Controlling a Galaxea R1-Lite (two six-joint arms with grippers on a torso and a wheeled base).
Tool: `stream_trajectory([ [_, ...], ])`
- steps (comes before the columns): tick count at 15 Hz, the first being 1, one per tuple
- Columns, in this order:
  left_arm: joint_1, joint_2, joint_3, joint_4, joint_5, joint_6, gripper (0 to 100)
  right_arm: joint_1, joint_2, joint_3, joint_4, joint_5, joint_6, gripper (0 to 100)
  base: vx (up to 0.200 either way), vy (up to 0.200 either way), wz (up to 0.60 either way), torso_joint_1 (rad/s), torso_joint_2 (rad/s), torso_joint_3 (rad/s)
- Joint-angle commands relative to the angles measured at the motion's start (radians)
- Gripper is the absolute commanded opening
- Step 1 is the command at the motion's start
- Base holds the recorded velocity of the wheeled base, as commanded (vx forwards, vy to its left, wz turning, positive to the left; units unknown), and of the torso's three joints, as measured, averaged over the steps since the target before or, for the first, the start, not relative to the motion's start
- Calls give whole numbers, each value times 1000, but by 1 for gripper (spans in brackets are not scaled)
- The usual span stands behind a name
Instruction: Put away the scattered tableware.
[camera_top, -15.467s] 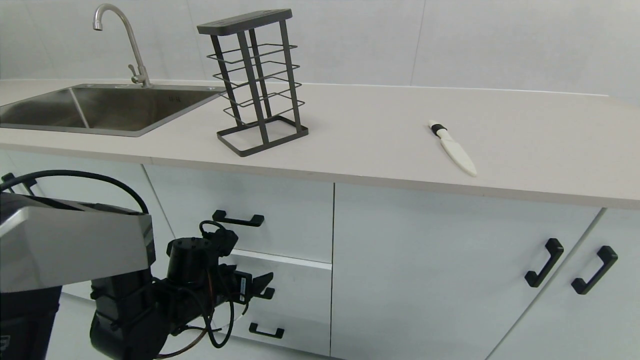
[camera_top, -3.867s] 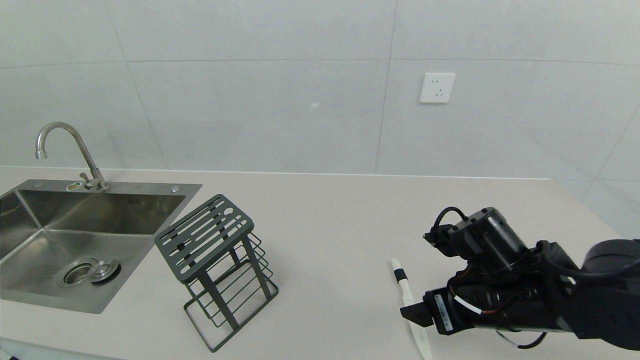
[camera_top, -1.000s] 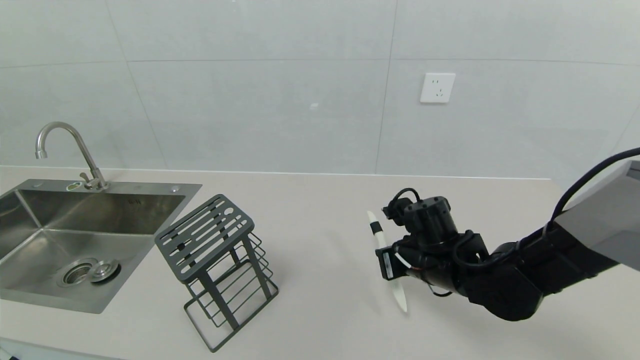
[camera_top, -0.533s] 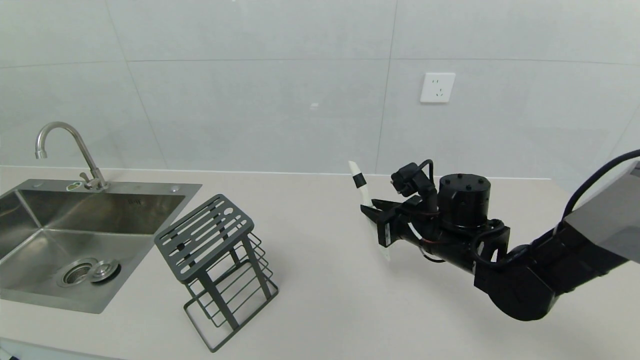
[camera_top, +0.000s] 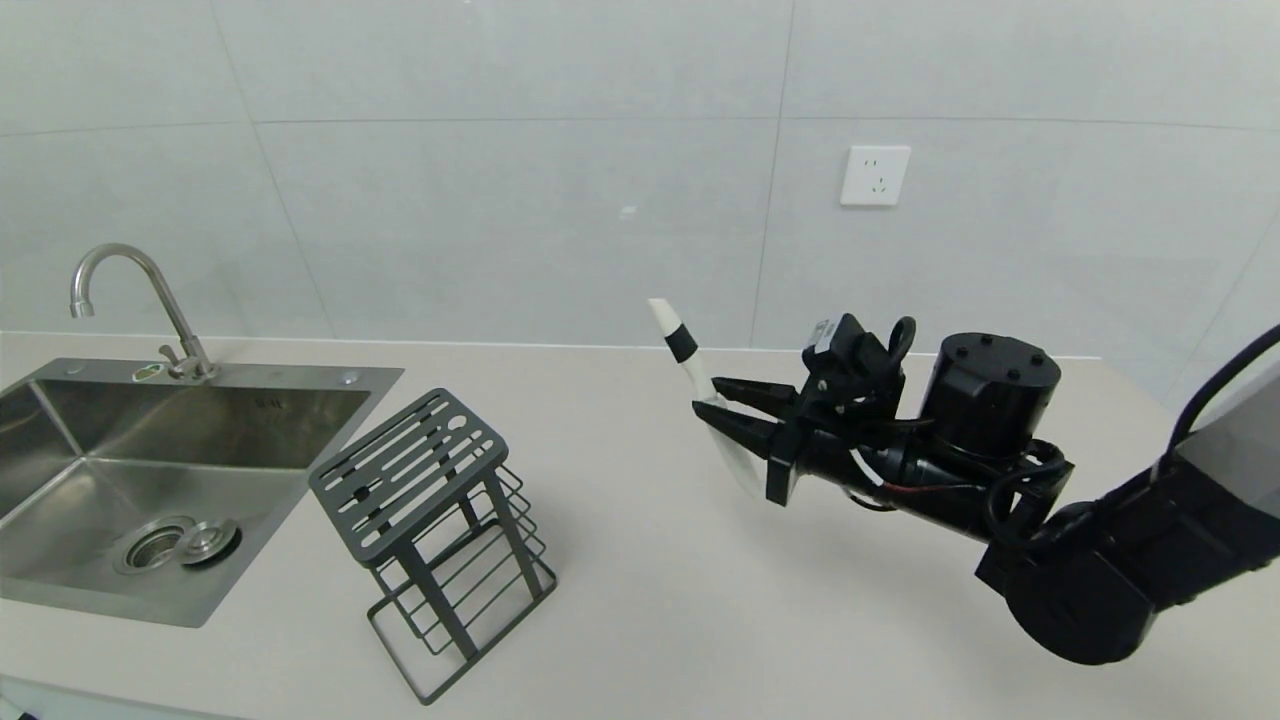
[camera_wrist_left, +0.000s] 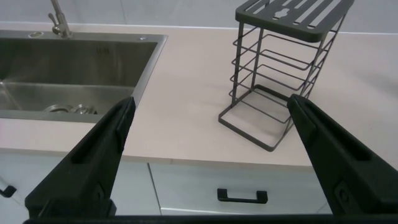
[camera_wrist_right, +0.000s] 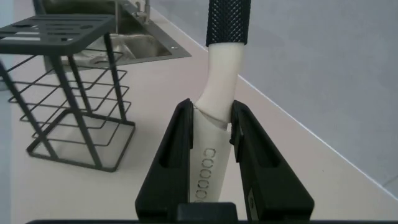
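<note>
Knife (camera_top: 697, 372) is clamped in the right pincer (camera_top: 706, 394) above the counter (camera_top: 640, 620); slotting into the rack (camera_top: 410, 475), farther left, is not yet done.

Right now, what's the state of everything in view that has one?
knife: gripped, off the counter, tilted, handle end up.
right tool: shut on knife.
left tool: open, holding nothing.
rack: upright on counter, slots empty.
faucet: no water running.
sink: no tableware inside.
</note>
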Motion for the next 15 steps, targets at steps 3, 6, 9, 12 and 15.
stream_trajectory([
  [3, 1, 1, 0, 0, -6, 20, 100, 10, -89, 69, -2, 58, -28, 0, 0, 0, 0, 0, 0, 0],
  [6, 1, 1, 0, 1, -9, 34, 100, 10, -136, 101, -1, 93, -45, 0, 0, 0, 0, 0, 0, 0],
  [9, 1, 1, 0, 0, -26, 2, 100, 32, -184, 170, -1, 99, -62, 0, 0, 0, 0, 0, 0, 0],
  [12, 2, 1, 0, -2, -30, -1, 100, 38, -212, 213, -1, 118, -68, 0, 0, 0, 0, 0, 0, 0],
  [15, 14, 27, -155, -194, -52, -9, 100, 47, -270, 307, 1, 126, -94, 0, 0, 0, 0, 0, 0, 0],
])
